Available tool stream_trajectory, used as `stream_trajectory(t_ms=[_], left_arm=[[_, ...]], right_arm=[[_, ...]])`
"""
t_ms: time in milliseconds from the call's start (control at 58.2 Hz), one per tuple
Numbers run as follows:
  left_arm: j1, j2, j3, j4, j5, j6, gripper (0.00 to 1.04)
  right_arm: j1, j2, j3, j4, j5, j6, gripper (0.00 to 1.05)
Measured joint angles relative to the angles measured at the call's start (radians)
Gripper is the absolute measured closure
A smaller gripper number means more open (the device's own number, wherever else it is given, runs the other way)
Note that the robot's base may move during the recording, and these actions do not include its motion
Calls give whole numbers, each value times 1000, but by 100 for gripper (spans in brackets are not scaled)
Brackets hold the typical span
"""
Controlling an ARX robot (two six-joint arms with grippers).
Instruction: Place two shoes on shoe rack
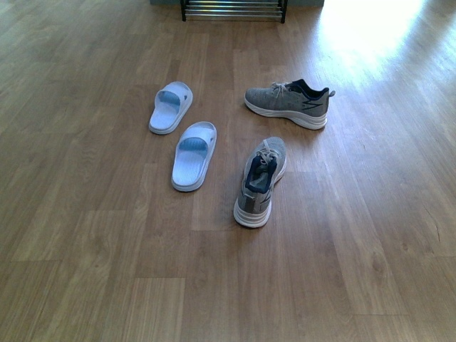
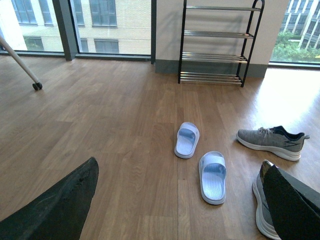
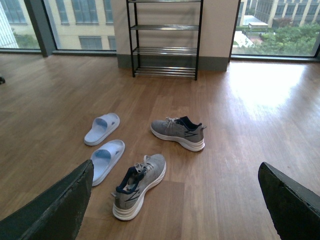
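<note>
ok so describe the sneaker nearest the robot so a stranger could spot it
From the black shoe rack at the far wall, come back across the floor past the grey sneaker lying side-on. The next grey sneaker sits right of the nearer pale blue slide; unlike its twin, its navy heel faces the robot.

You see a light blue slipper (image 1: 171,107) on the wood floor (image 1: 85,249). A second slipper (image 1: 194,154) lies just beside it.
</note>
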State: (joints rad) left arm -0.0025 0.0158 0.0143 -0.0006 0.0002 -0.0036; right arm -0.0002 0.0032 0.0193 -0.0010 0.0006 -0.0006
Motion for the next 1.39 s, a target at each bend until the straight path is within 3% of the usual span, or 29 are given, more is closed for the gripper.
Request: stream_trajectory(t_ms=[1392], left_arm=[[0,0,0,0,0,0,9]], right_arm=[[0,0,0,0,0,0,9]])
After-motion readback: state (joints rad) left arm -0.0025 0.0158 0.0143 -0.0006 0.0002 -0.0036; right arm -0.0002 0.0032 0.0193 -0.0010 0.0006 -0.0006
